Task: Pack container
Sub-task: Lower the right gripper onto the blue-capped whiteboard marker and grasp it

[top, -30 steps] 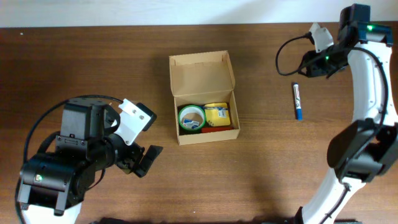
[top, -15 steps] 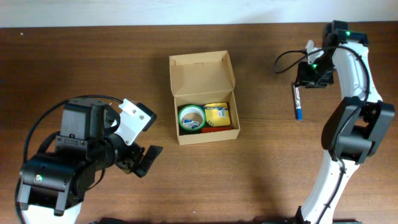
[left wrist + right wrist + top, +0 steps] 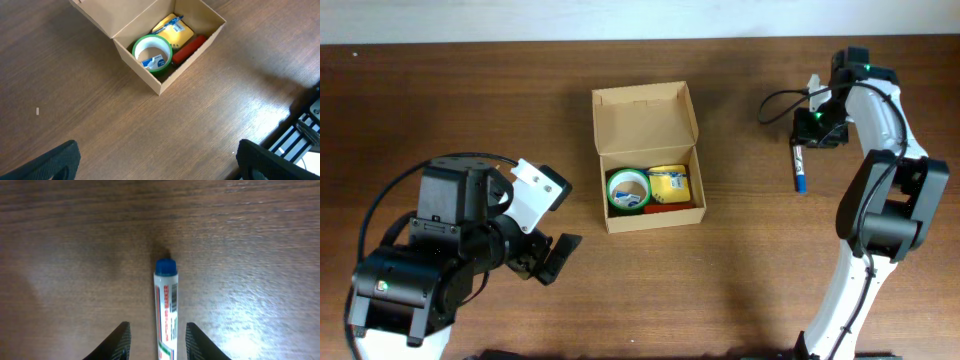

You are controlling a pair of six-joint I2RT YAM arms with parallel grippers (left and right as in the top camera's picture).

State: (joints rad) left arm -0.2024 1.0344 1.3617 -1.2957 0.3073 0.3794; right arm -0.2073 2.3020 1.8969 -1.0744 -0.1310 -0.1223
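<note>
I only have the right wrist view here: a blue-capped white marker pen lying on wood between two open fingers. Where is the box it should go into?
Observer: The tan cardboard box sits on the left arm's side of the white marker pen, well apart from it, with its flap lid open.
Operator: Is anything in it yet?
Observer: Yes. It holds a green tape roll, a yellow packet and a red bar-shaped item.
Operator: And the other arm?
Observer: The left gripper is open and holds nothing. It is apart from the box, on its near left side.
</note>
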